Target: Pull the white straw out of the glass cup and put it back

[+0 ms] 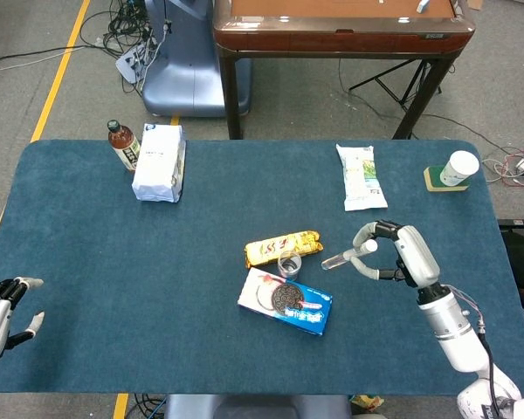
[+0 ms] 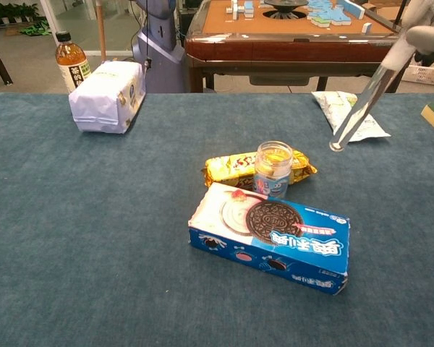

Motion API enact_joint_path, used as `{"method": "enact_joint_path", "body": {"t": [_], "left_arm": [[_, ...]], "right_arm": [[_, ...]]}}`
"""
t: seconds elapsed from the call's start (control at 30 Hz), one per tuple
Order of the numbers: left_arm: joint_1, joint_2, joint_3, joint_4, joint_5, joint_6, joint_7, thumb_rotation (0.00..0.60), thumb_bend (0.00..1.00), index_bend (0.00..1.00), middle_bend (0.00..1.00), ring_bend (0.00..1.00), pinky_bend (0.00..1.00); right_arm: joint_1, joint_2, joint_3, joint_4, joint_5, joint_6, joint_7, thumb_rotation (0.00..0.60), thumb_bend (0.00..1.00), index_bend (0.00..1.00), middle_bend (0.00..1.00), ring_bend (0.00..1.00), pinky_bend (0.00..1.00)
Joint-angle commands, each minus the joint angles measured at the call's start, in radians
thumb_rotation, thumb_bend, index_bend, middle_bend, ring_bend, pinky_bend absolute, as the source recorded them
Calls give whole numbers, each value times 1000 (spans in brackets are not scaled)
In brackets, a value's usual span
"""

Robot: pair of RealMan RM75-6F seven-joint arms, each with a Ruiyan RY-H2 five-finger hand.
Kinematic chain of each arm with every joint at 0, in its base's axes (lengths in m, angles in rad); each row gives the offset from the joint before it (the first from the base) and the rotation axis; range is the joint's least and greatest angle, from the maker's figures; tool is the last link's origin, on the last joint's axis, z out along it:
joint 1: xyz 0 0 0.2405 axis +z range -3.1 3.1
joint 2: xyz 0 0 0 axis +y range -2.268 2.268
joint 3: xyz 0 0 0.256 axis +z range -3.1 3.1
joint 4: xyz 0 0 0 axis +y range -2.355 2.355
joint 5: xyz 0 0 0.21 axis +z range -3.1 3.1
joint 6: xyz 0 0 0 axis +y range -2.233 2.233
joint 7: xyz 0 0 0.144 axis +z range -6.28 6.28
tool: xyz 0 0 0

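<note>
Nearest me my left hand (image 1: pixel 2 316) lies spread and holding nothing, then one blue cardboard cookie box (image 2: pixel 270 237), one small glass cup (image 2: pixel 273 169) against one gold foil packet (image 2: pixel 233 168), and beyond, my right hand (image 1: pixel 396 254) pinching one white straw (image 2: pixel 363 102) aloft, tilted above the blue felt surface (image 2: pixel 94 231).

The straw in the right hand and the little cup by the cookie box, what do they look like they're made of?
The straw looks like clear or translucent plastic with a whitish top: the table shows through its shaft. The cup looks like clear glass, glossy, with a printed band low down; it could be hard plastic. The right hand holds the straw.
</note>
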Motion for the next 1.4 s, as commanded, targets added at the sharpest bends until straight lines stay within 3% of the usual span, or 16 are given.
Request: {"method": "enact_joint_path", "body": {"t": [0.03,0.17,0.27,0.57,0.7,0.93,1.03,1.17,1.4], "left_arm": [[0,0,0,0,-1,0,0,600,339,297,314,243,398],[0,1,0,-2,-2,-3,3,600,339,297,314,243,398],[0,2,0,-3,-3,-3,2,600,339,297,314,243,399],[0,3,0,-2,-4,-3,-1,600,339,297,314,243,399],[-1,2,0,-3,-4,-4,3,600,339,297,314,243,399],[-3,1,0,-3,-7,-10,7,600,339,297,314,243,399],[-4,0,-1,-3,-9,-11,8,600,339,297,314,243,398],[-6,-1,-1,-2,-12,-15,9,600,339,295,314,243,398],[-5,1,-1,-1,-10,-13,4,600,339,295,314,243,399]], "right_arm": [[-4,17,-20,-17,42,-46,-208,600,569,742,668,474,453],[9,61,-30,-90,129,-135,-333,600,569,742,668,474,453],[15,65,-24,-112,152,-147,-354,600,569,742,668,474,453],[-16,-42,11,-27,31,23,-103,600,569,742,668,474,453],[-20,-54,11,-3,15,47,-72,600,569,742,668,474,453],[-1,0,-11,-22,92,-70,-175,600,569,742,668,474,453],[11,28,-16,-45,156,-131,-284,600,569,742,668,474,453],[17,18,-8,-67,206,-141,-374,600,569,742,668,474,453],[-1,-31,15,-50,144,-73,-195,600,569,742,668,474,453]]}}
